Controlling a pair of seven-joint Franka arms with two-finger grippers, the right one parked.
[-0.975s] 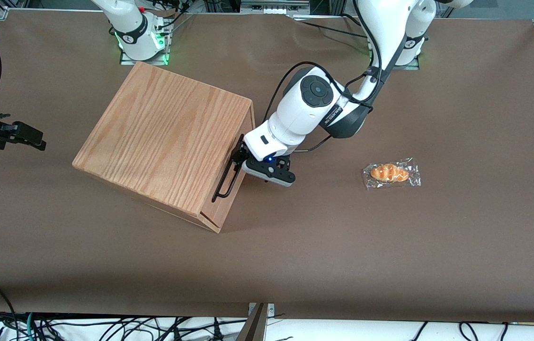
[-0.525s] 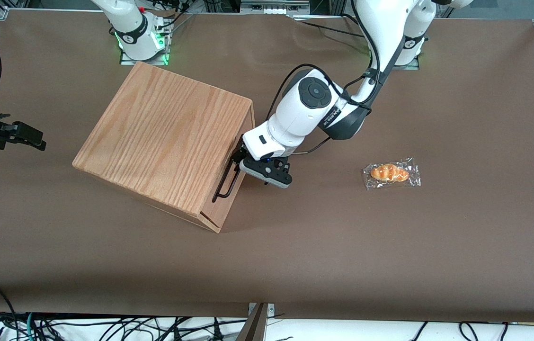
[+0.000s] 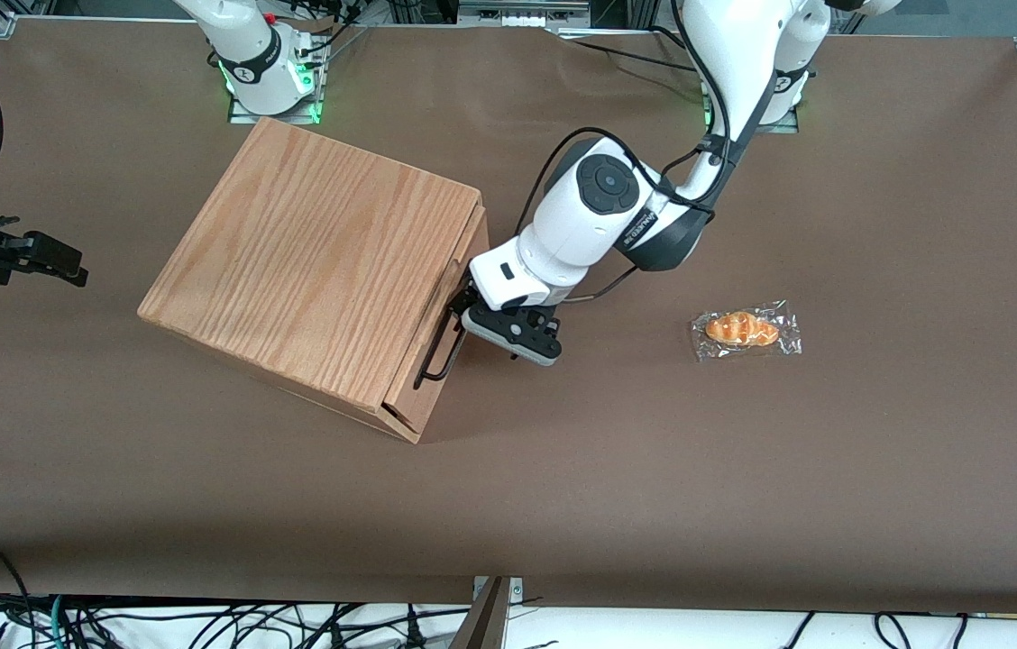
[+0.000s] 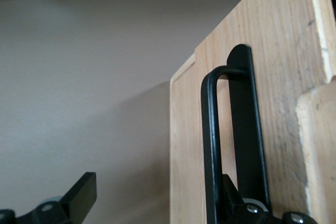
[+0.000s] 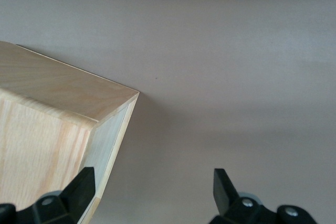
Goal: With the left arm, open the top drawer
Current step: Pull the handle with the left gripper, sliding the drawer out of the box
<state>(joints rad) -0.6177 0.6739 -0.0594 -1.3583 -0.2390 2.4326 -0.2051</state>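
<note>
The wooden box point(image 3: 315, 270) is set skewed on the brown table point(image 3: 833, 469), drawer front turned toward the working arm's end. The top drawer point(image 3: 441, 306) is seen slightly proud of the box, a narrow gap showing under the top panel. The left arm point(image 3: 599, 212) is lowered beside it. Its gripper point(image 3: 465, 311) is held wide open, one finger point(image 4: 239, 203) hooked inside the black bar handle point(image 4: 212, 145), so the pull is made by hooking, not clamping. A wrapped pastry point(image 3: 743, 330) lies well apart, untouched.
</note>
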